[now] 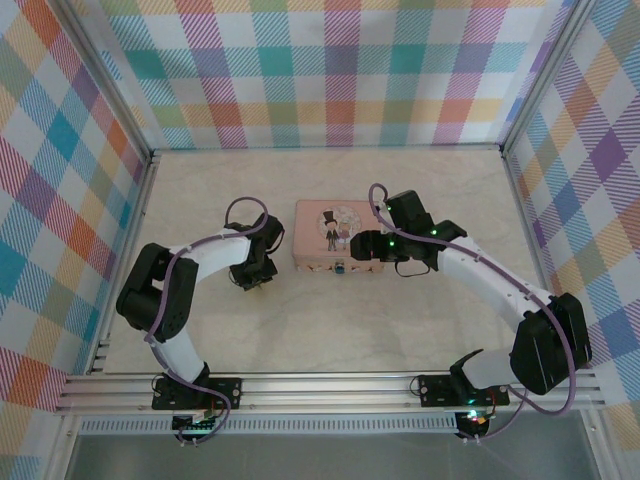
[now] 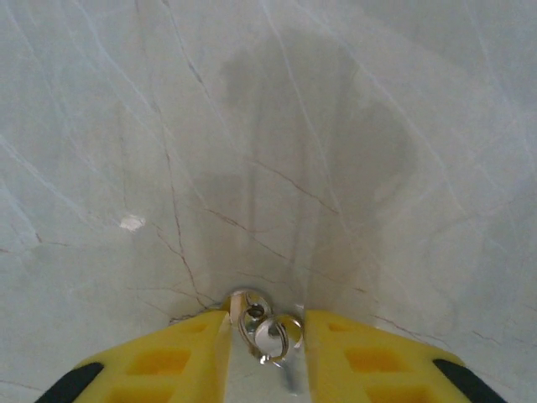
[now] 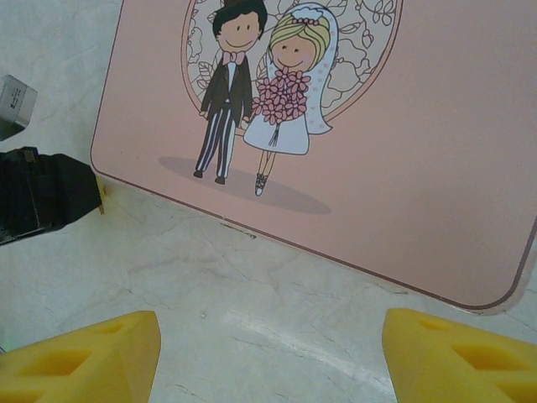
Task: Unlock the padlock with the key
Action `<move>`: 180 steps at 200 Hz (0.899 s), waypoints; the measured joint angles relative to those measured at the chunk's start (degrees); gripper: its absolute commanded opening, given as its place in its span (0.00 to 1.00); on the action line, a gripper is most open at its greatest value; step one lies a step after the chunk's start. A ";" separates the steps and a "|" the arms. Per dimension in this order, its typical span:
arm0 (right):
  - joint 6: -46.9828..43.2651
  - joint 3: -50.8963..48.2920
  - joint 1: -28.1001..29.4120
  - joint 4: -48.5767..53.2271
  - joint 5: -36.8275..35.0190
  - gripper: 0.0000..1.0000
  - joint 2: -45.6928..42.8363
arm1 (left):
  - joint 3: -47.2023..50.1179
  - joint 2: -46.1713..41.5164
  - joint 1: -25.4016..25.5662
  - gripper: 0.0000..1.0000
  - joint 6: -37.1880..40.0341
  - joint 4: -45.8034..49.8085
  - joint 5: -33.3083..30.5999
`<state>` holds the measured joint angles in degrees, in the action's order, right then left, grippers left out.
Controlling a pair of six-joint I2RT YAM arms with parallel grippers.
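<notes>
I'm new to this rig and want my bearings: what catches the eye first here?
The pink tin with a cartoon wedding couple stands out in the middle of the marble tabletop, framed by bright plaid walls. A tiny blue-teal padlock sits at the tin's near edge. In the left wrist view, a small silver key on rings lies between the left arm's yellow fingers.

Pink tin (image 3: 419,168), teal padlock (image 1: 342,267), yellow fingertips (image 3: 75,353), pale veined table (image 2: 377,126), pastel plaid walls (image 1: 330,70).
</notes>
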<state>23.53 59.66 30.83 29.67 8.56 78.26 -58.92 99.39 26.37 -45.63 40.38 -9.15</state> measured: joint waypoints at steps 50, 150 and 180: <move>0.37 -1.18 0.00 -0.07 -0.02 0.71 -1.62 | -0.92 0.63 0.13 0.01 0.24 -0.04 -1.64; 1.46 -2.89 0.00 -1.70 0.66 0.70 -4.39 | -4.72 -5.75 0.11 0.00 4.46 2.29 0.83; 1.53 -3.39 0.00 -4.22 2.21 0.70 -6.47 | -10.60 -10.49 0.11 0.00 5.40 2.78 3.72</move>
<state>25.06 56.27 30.83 25.45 10.76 71.79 -69.52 88.90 26.48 -40.23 43.16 -5.43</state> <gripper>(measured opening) 0.703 0.050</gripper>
